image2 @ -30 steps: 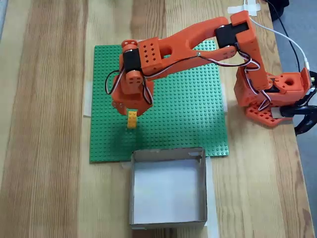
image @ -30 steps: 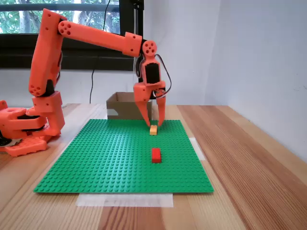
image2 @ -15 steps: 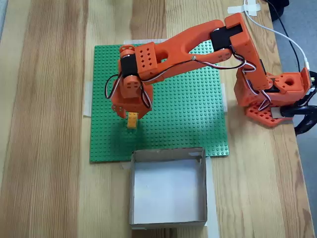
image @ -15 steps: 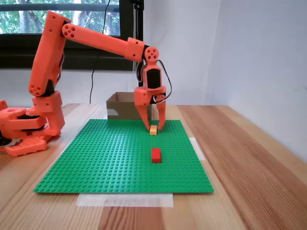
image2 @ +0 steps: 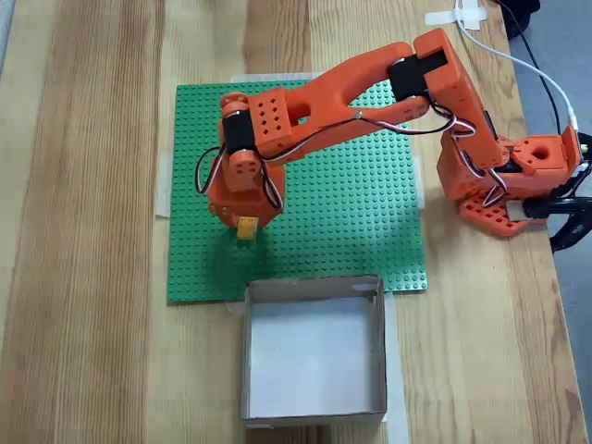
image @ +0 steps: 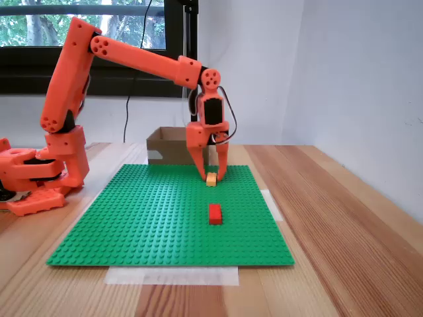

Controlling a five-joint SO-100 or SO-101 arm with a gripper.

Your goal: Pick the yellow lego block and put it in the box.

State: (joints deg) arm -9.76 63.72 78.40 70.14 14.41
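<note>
The yellow lego block (image: 211,178) lies on the green baseplate (image: 152,211) near its far edge. My orange gripper (image: 211,176) points straight down over it, open, with one finger on each side of the block and the tips close to the plate. In the fixed view from above, the gripper (image2: 243,222) covers a small part of the yellow lego block (image2: 247,231), and the rest shows below it. The brown cardboard box (image2: 314,285) stands open just past the plate's edge, a short way from the block; from the side the box (image: 168,150) shows behind the gripper.
A red lego brick (image: 215,213) sits on the plate, nearer the camera than the yellow one. The arm's base (image2: 509,176) stands beside the baseplate (image2: 351,213). A wall runs close behind and along the right of the table in the side view.
The gripper has come down and settled around the yellow block. The block and the red brick have not moved.
</note>
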